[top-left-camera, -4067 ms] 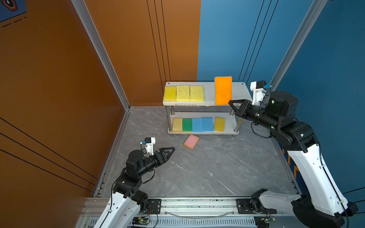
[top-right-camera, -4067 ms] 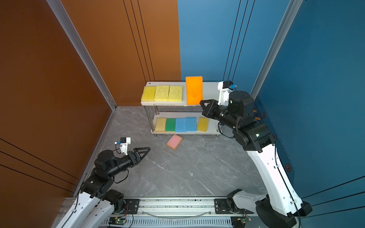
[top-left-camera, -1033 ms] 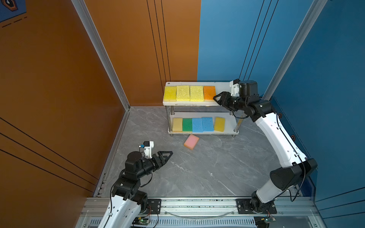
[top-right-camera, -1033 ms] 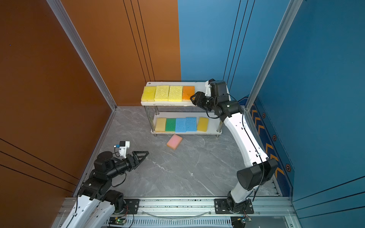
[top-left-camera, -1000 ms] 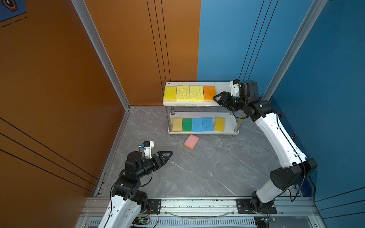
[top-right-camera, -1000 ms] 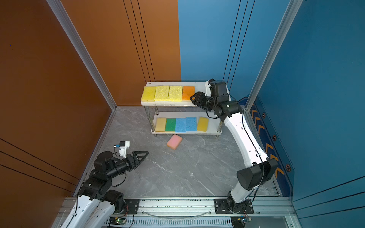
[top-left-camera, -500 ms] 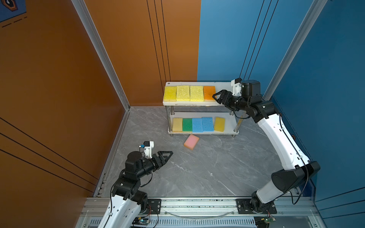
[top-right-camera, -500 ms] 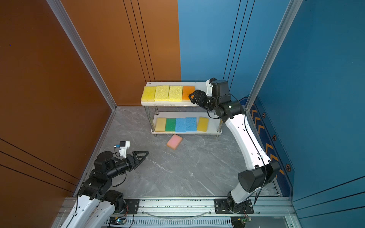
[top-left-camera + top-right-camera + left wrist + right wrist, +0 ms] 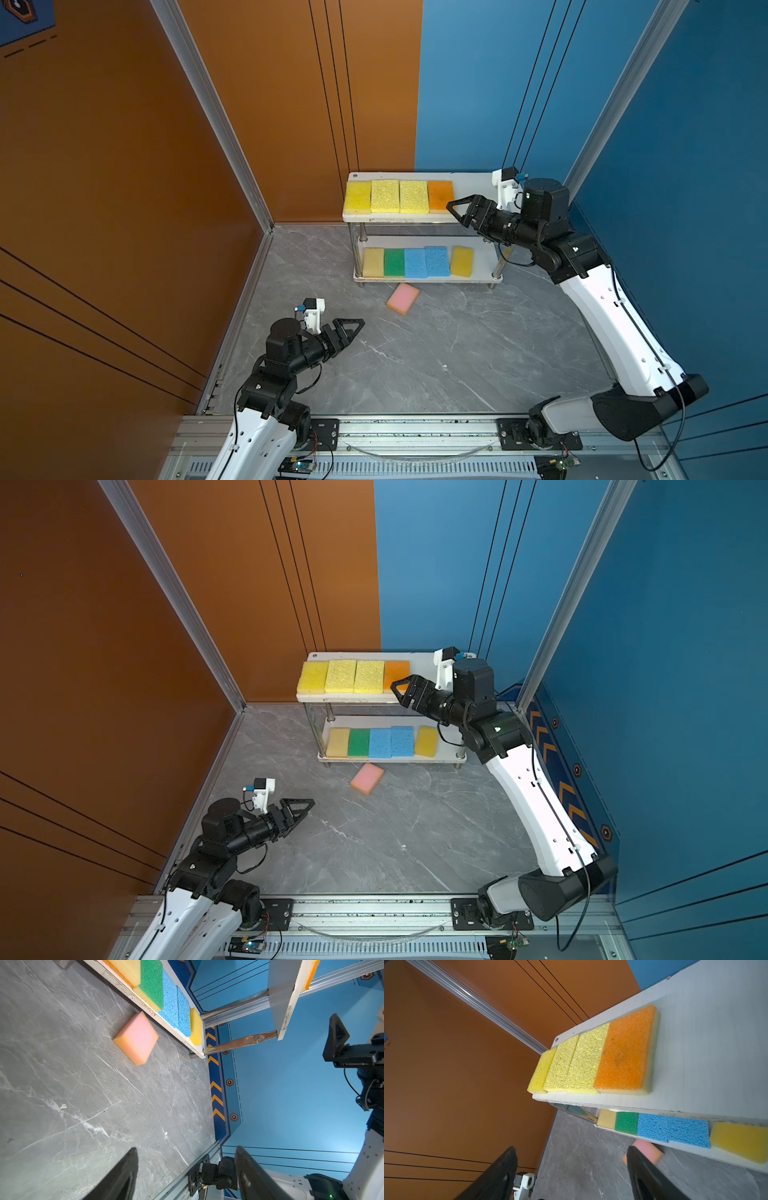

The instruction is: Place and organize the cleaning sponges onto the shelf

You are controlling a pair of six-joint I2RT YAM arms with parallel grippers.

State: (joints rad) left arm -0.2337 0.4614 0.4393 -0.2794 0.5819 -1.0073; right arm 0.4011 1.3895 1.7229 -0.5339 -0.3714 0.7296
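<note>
The shelf (image 9: 473, 187) stands at the back in both top views. Its top board carries three yellow cleaning sponges (image 9: 385, 196) and an orange one (image 9: 440, 195) (image 9: 625, 1053) lying flat in a row. On the lower board lie a pale yellow, a green (image 9: 393, 262), two blue (image 9: 426, 262) and a yellow sponge. A pink sponge (image 9: 403, 298) (image 9: 136, 1038) rests on the floor in front of the shelf. My right gripper (image 9: 455, 212) (image 9: 570, 1148) hangs open and empty just off the orange sponge's front right corner. My left gripper (image 9: 356, 326) (image 9: 186, 1149) is open and empty, low over the floor, left of the pink sponge.
The right end of the top board (image 9: 422, 667) is bare. An orange wall (image 9: 124, 208) closes the left side and a blue wall (image 9: 685, 208) the right. A metal rail (image 9: 415, 424) runs along the front edge. Grey marble floor (image 9: 457, 353) lies between the arms.
My right gripper has moved a little left and down, opened and let go of the orange sponge. The left arm has hardly moved.
</note>
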